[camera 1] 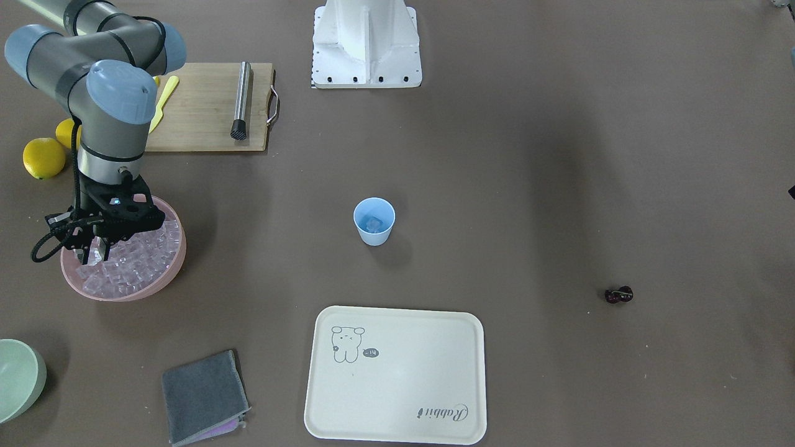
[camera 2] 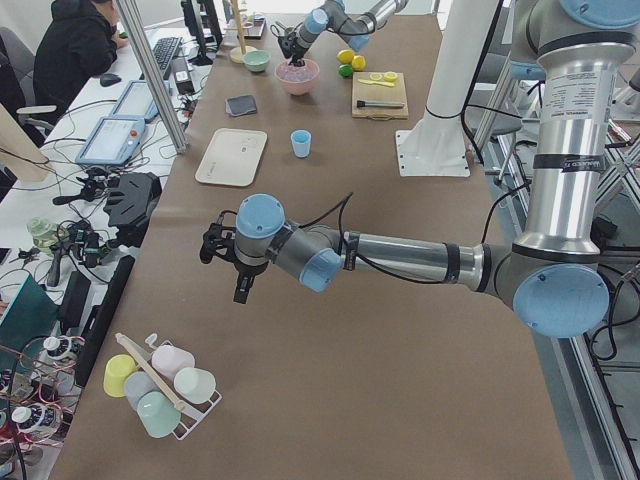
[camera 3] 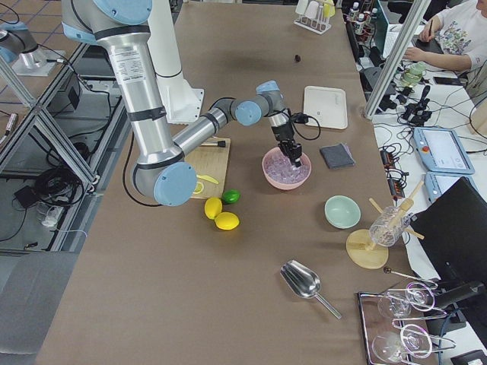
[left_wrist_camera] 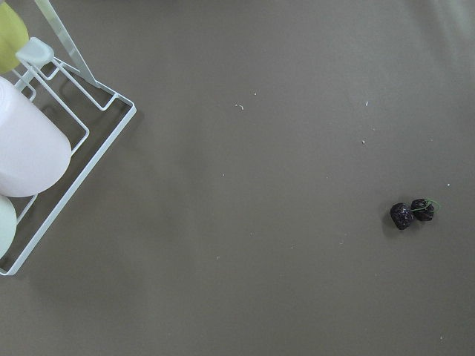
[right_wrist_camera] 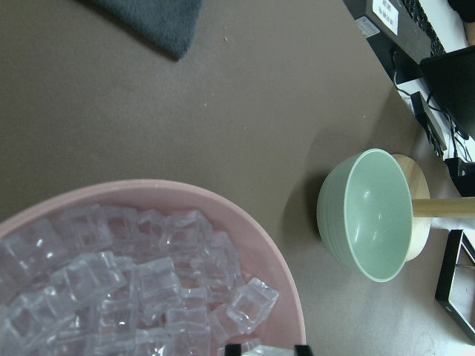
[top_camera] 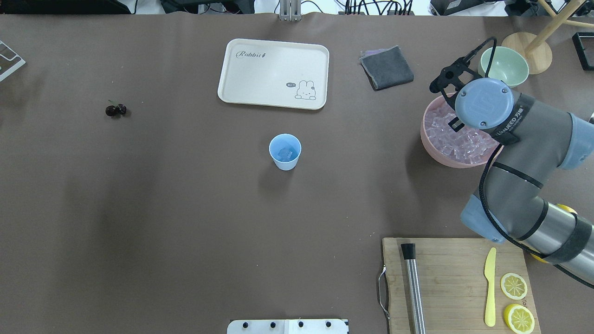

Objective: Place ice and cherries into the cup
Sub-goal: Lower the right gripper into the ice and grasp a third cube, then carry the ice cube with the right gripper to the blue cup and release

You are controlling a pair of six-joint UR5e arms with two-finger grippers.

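Containers. The cup (camera 1: 376,238) stands upright mid-table, just in front of the tray (camera 1: 404,397) in the overhead view. We note at least one ice cube (camera 1: 373,222) in its bottom; we cannot tell the count. The pink bowl (camera 1: 155,287) is heaped with ice (camera 1: 140,261). A green bowl (right_wrist_camera: 367,215) stands near it, apart from it.

The cherries (top_camera: 115,110) lie on the bare table, well apart from the cup, toward the robot's left end.

Pincers. The right gripper (camera 1: 93,253) points down into the pink bowl. Its fingers are mostly closed, with the tips above the cubes in the bowl. We cannot tell whether a cube sits between them. The left gripper (camera 2: 222,262) hangs over the table's left end, well away from the cup. It is spread wide open.
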